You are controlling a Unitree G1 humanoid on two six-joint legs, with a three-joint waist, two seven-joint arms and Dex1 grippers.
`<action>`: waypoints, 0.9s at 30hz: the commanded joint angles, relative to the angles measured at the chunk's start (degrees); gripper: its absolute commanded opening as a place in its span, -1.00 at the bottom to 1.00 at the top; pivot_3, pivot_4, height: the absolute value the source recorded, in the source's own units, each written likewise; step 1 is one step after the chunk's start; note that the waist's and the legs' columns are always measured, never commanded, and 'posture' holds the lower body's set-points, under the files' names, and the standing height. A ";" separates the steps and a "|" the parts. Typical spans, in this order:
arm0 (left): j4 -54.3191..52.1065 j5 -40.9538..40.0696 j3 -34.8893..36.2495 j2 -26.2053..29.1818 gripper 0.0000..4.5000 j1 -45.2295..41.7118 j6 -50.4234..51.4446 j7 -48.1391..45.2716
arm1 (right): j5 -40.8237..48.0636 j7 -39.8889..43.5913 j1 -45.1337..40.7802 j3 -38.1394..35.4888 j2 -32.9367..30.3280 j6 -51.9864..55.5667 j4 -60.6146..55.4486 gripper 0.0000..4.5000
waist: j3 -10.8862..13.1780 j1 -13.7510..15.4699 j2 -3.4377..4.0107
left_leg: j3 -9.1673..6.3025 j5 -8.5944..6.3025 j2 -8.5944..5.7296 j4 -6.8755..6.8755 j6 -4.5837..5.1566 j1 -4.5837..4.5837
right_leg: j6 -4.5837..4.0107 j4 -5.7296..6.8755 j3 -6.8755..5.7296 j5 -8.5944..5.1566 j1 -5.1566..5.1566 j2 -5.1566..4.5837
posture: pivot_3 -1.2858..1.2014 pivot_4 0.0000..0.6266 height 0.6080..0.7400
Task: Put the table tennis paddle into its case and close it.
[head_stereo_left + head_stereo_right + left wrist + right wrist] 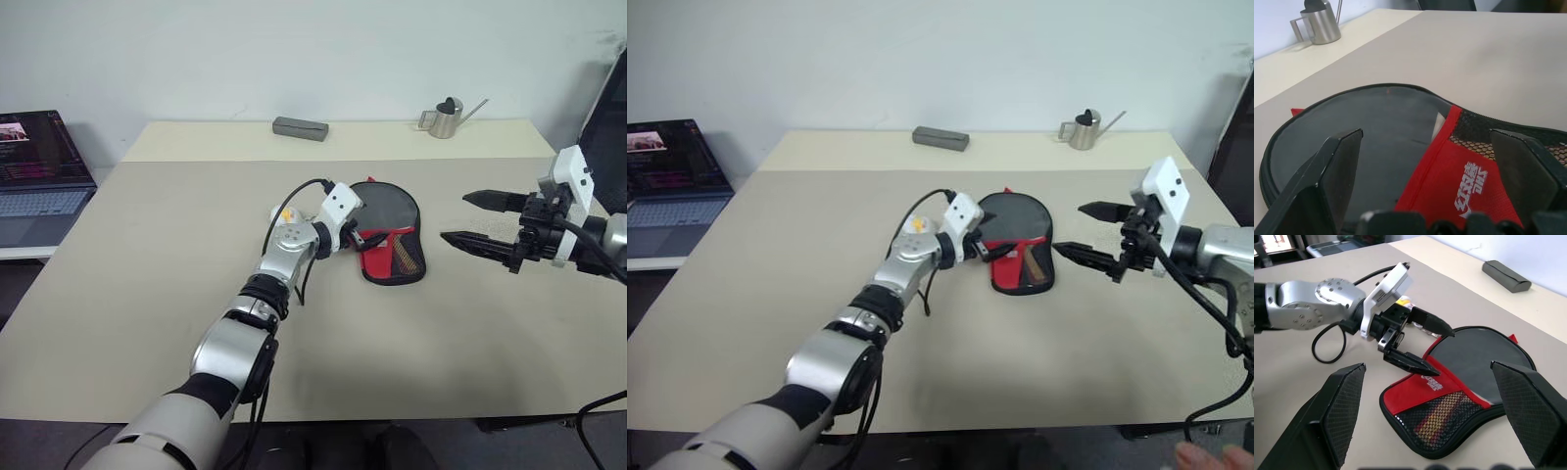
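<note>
Case (392,240) mid-table, paddle (1476,352) face showing inside. L gripper (1422,346) wide open at case's 9 o'clock edge, prob just above the red flap. R gripper (477,221) open, empty, off at 3 o'clock.

A wide beige table (147,264) fills the room's middle, its far part a paler strip against a plain white wall (294,49). On that strip lie a grey oblong case (300,128) and a small metal watering can (448,117). Off the table's left edge an open laptop (39,171) sits on a lower surface. Light is even and soft.
</note>
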 commanded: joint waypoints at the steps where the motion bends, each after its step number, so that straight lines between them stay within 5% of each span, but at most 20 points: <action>1: -1.89 -1.34 2.19 1.26 1.00 -1.36 -1.84 -0.98 | 1.69 -4.08 -1.18 -0.51 2.15 2.97 0.06 0.99 | 0.00 -0.03 0.00 | 0.00 0.00 0.00 0.00 0.00 0.00 | 0.00 -0.01 0.00 0.00 0.00 -0.01 | 0.03 -0.52 1.00; 9: -20.44 -6.57 3.31 10.10 1.00 8.31 3.80 -13.89 | 0.42 -10.91 -3.47 1.73 7.68 6.45 4.60 0.99 | -0.02 -0.18 0.06 | -0.10 0.01 -0.03 -0.04 -0.02 0.01 | 0.01 -0.01 0.10 0.00 -0.08 -0.05 | 0.03 -0.52 1.00; 18: -59.85 -26.47 10.83 23.99 1.00 23.86 34.09 -19.61 | -4.65 -16.82 -9.34 6.48 12.49 8.59 16.67 0.99 | -0.02 -0.19 0.13 | -0.21 0.01 -0.03 0.01 -0.03 -0.02 | 0.00 0.04 0.09 -0.01 -0.11 -0.06 | 0.03 -0.52 1.00; 27: -66.99 -29.58 15.41 29.83 1.00 27.53 39.69 -15.15 | -8.63 -19.68 -16.38 8.43 20.20 9.48 30.22 0.99 | -0.05 -0.40 0.18 | -0.19 0.01 0.01 0.03 -0.02 0.05 | 0.00 0.06 0.07 0.00 -0.04 -0.01 | 0.03 -0.52 1.00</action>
